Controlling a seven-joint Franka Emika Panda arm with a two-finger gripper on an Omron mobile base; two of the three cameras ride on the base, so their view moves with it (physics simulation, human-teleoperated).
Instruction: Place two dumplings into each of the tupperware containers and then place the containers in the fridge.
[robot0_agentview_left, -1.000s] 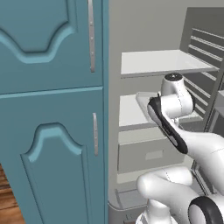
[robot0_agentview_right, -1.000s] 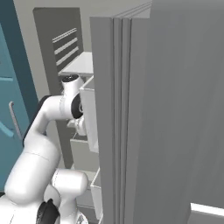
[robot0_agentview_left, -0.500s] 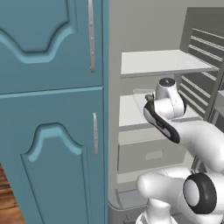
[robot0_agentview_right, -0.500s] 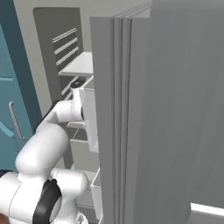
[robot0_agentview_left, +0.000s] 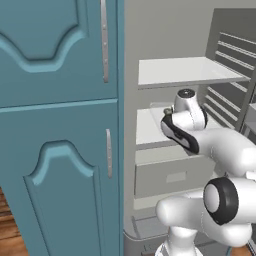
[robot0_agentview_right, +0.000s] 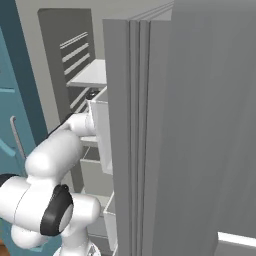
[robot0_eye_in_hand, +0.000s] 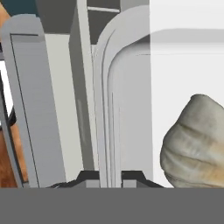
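Arm has swung left; gripper (robot0_eye_in_hand: 109, 175) pinches container (robot0_eye_in_hand: 131, 109) rim beside dumpling (robot0_eye_in_hand: 194, 144)

Your left base view looks forward past teal cabinets (robot0_agentview_left: 55, 150) into the open fridge (robot0_agentview_left: 185, 72); your right base view meets the same shelves beyond the fridge's door edge. Your hand view sits close against a whitish container (robot0_eye_in_hand: 131, 109) holding a dumpling (robot0_eye_in_hand: 194, 144).

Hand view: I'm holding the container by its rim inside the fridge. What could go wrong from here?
1. The hand pinches only the thin rim of the container; it could tip or slip, and the dumpling might roll out.
2. The door stands close beside the arm, so a wide swing could hit it.
3. The shelf is narrow; releasing early may leave the container overhanging.
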